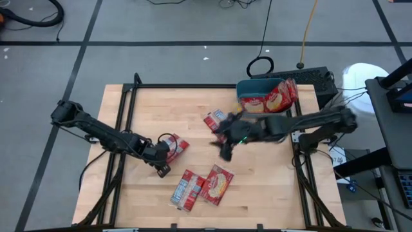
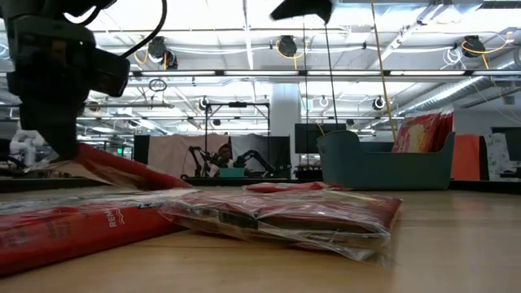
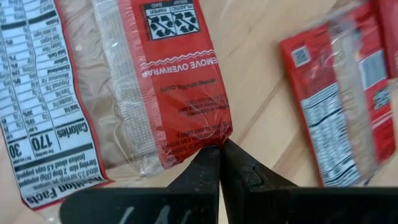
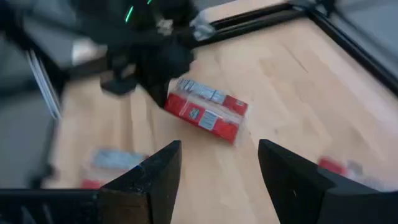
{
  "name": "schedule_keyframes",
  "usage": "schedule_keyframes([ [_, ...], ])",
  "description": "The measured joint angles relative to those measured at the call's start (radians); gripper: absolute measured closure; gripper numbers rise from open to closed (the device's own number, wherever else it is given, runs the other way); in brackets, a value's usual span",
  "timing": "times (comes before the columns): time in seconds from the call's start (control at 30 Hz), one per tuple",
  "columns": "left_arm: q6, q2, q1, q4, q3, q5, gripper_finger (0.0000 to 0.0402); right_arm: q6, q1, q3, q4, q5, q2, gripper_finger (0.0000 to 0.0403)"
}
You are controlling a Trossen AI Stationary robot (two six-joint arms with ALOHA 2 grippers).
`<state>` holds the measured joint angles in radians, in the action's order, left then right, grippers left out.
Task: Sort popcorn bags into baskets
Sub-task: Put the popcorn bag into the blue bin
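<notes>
A teal basket (image 1: 246, 86) (image 2: 383, 163) stands at the table's far right, with red popcorn bags (image 1: 273, 98) in it, one leaning on its right rim. A single bag (image 1: 214, 120) lies mid-table, and two bags (image 1: 187, 191) (image 1: 217, 183) lie side by side near the front edge. At the left, my left gripper (image 3: 221, 152) (image 1: 161, 156) is shut on another bag (image 1: 175, 147) (image 3: 168, 81). Above the table's middle, my right gripper (image 4: 217, 165) (image 1: 225, 149) hangs open with nothing between its fingers. My left gripper pinches a corner of the red bag's printed back (image 3: 214, 137) between its two fingertips. The fingers slant steeply down from the table's left. The held end (image 2: 89, 159) is raised and the bag slopes down from it toward the table.
Black frame rails (image 1: 122, 129) run along the table's left and right sides and its far edge. A dark device (image 1: 315, 78) and cables lie behind the basket. Bare wood shows between the single bag and the front pair.
</notes>
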<state>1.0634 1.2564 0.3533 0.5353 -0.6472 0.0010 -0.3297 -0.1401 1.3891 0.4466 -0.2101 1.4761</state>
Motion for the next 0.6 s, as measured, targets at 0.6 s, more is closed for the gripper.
schedule_keyframes([
  [0.6,-0.039,0.000,-0.020,-0.025,-0.001,-0.002,0.0401,0.659,0.069,0.000,-0.572,0.168,0.516,0.0196],
])
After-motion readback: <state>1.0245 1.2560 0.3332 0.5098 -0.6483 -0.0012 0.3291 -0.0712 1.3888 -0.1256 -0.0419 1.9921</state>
